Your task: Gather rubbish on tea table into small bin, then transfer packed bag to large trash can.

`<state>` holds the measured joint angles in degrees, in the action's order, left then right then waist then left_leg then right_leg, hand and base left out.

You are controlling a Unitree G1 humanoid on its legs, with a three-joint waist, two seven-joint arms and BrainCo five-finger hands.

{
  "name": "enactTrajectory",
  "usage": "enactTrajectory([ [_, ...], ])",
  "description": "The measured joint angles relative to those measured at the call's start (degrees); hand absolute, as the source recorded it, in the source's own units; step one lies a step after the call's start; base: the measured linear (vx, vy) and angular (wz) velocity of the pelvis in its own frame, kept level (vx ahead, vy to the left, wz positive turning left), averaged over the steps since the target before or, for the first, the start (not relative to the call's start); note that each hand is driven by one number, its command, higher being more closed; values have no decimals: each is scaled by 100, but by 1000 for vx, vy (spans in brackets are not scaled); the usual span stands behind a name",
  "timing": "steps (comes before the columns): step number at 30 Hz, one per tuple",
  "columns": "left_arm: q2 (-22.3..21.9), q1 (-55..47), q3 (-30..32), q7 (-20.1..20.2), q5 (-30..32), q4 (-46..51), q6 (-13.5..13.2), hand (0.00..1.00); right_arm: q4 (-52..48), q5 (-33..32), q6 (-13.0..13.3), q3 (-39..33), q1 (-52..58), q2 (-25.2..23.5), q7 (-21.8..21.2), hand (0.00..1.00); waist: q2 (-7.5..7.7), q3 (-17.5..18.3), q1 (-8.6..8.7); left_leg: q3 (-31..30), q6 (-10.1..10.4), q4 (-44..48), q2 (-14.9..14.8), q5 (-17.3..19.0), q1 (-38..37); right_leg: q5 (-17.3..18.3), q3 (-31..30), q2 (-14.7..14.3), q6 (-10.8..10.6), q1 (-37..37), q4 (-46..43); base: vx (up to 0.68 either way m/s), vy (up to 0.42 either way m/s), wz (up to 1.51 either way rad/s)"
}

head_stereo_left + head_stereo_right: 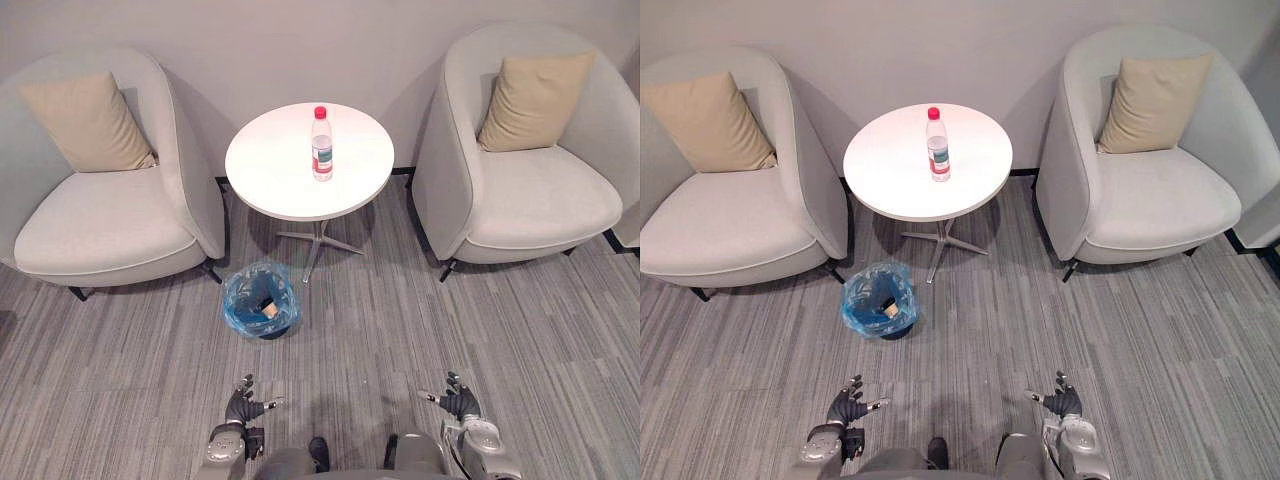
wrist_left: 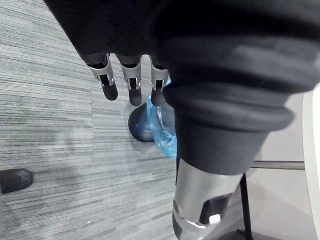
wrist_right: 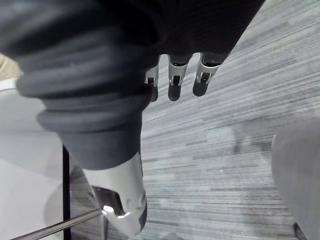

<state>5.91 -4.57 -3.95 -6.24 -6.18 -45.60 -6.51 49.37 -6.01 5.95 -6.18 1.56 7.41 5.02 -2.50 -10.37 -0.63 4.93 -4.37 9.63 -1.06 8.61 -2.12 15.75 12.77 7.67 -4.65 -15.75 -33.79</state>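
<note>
Plastic bottle point(image 1: 321, 143) stands upright approx. at centre of the tea table point(image 1: 270, 185), not yet collected. Small bin point(image 1: 261, 300) w/ blue bag sits on the floor near-left of it, prob. for an easy drop. Left hand point(image 1: 240, 407) and right hand point(image 1: 458, 402) hang near, fingers relaxed, both empty.

Tabletop point(image 1: 270, 175): white, smooth, faint sheen. Table base point(image 1: 318, 238): thin metal, shiny. Bottle point(image 1: 321, 150): clear glossy plastic, red cap. Bin liner point(image 1: 238, 300): blue see-through plastic, crinkled, glossy. Armchairs point(image 1: 100, 230): pale cloth, matt. Cushions point(image 1: 88, 125): tan cloth, matt. Floor point(image 1: 400, 330): grey streaked carpet, matt, rough. Left hand point(image 1: 241, 407): ribbed dark matt cover, fingers point(image 2: 132, 85) silvery, dark-tipped.
</note>
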Motion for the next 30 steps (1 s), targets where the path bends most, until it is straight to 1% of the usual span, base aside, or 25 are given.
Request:
enactTrajectory([
  [1,5,17,0,1,1,-1,-4,0,3,-3,0,0,-4,3,1,0,-6,-4,5,-40,29,-6,-44,11,-62,-108,-53,-76,1,3,448,346,-171,59],
  [2,24,15,1,0,2,0,-16,0,16,-4,0,1,49,-13,2,0,68,23,4,-54,200,-4,-76,86,-192,-626,-216,-172,-27,92,1475,366,-191,66],
  [3,85,-17,4,5,7,-6,-20,0,103,-6,7,1,125,-32,3,0,265,67,8,-122,520,50,5,299,-315,-1621,-471,-119,32,142,2121,370,-232,65],
  [4,9,36,21,2,8,-126,-19,0,177,-7,2,-9,121,34,4,0,203,42,13,-221,622,83,-43,458,-400,-1757,-482,-135,189,138,1900,344,-240,44],
  [5,-89,14,68,6,10,-220,-10,0,227,-9,-19,-9,80,95,10,0,65,130,-17,-314,632,123,-266,483,-435,-1589,-412,-301,293,67,1664,347,-263,15],
  [6,-139,-63,123,1,10,-231,-12,0,204,-9,-11,-11,50,109,8,0,2,174,-16,-336,773,312,-350,573,-362,-1290,-359,-393,314,90,1673,329,-226,4],
  [7,-148,-61,126,3,10,-238,-11,0,204,-8,-9,-10,19,105,7,0,-29,165,-15,-340,829,566,-430,605,-258,-1202,-328,-453,340,135,1701,301,-253,11],
  [9,-193,-67,194,12,10,-242,-7,0,200,-12,-11,1,24,72,4,0,-63,149,-17,-409,966,1943,-635,558,295,-1097,-187,-595,444,462,1904,247,-240,21],
  [10,-246,-100,237,11,10,-229,-4,0,143,-18,-11,9,117,62,6,0,-98,105,-38,-374,1298,3036,-865,268,663,-1031,-147,-738,530,865,2081,260,-207,10],
  [11,-263,-173,226,32,10,-226,-3,0,107,-26,-7,44,177,64,9,0,-72,68,-61,-260,1267,3781,-1086,300,895,-972,-143,-849,602,1178,2235,260,-179,3],
  [12,-269,-199,227,50,10,-228,3,0,87,-30,-4,32,183,32,11,0,-110,68,-64,-156,1227,4020,-1147,344,995,-958,-131,-875,612,1318,2316,256,-110,-7],
  [13,-308,-200,221,117,9,-220,9,0,79,-44,7,-32,179,33,30,0,-96,60,-52,172,991,4090,-1192,490,1319,-945,-158,-863,602,1589,2560,204,-79,-5],
  [14,-313,-195,221,119,9,-214,7,0,79,-46,7,-41,179,33,29,0,-98,61,-53,209,973,4035,-1188,501,1357,-945,-162,-860,601,1611,2586,279,-28,-8],
  [17,-319,-130,211,121,6,-195,6,0,80,-71,-8,-108,197,30,28,0,-112,47,-84,392,929,2378,-940,495,1605,-926,-181,-743,546,1750,2690,226,89,-4],
  [18,-328,-128,171,130,8,-180,6,0,79,-69,-7,-209,233,36,29,0,-144,62,-98,390,967,1287,-783,161,1531,-865,-181,-686,399,1767,2660,260,162,2],
  [19,-346,-129,171,130,8,-172,6,0,79,-70,-8,-230,250,45,30,0,-197,78,-112,393,897,908,-759,-189,1509,-827,-181,-692,355,1767,2636,288,178,-4],
  [20,-312,-117,176,129,9,-171,9,0,89,-70,-28,-223,267,-9,33,0,-153,75,-192,510,675,588,-602,-604,1293,-763,-286,-563,249,1841,2606,357,189,6],
  [21,-259,-123,173,129,10,-172,4,0,81,-68,-26,-205,262,-64,17,0,-38,93,-190,557,626,433,-454,-618,1177,-721,-290,-440,161,1875,2678,308,132,8],
  [22,-235,-104,173,129,10,-174,5,0,81,-69,-25,-207,254,-81,19,0,-6,93,-185,556,571,446,-403,-599,1179,-703,-286,-394,130,1887,2704,281,106,15],
  [23,-206,-99,175,131,11,-175,11,0,84,-67,-26,-201,219,-84,24,0,23,79,-204,579,418,599,-339,-476,1203,-677,-308,-322,87,1927,2677,260,109,8],
  [25,-215,-109,168,131,10,-179,18,0,82,-53,-25,-199,171,-75,23,0,37,82,-199,622,342,633,-230,-264,1066,-561,-348,-183,-44,1950,2401,236,105,3],
  [27,-227,-192,154,134,-1,-228,48,0,87,-4,-20,-160,129,-88,-7,0,32,87,-195,681,325,407,-84,-30,629,-360,-531,9,-323,1616,1164,202,101,-16],
  [28,-214,-220,147,134,-1,-229,52,0,86,12,-20,-146,110,-101,-12,0,45,95,-190,711,318,309,-45,-25,521,-352,-560,74,-409,1469,760,203,103,-10],
  [29,-141,-249,69,134,-2,-231,56,0,91,60,-20,-54,111,-123,-19,0,104,110,-170,691,264,107,52,-37,298,-431,-548,244,-543,1100,-133,223,70,8],
  [30,-65,-250,-26,134,-2,-229,59,0,106,115,-24,-21,141,-156,-24,0,125,112,-153,634,236,46,81,-27,197,-357,-520,317,-553,914,-521,341,31,33],
])
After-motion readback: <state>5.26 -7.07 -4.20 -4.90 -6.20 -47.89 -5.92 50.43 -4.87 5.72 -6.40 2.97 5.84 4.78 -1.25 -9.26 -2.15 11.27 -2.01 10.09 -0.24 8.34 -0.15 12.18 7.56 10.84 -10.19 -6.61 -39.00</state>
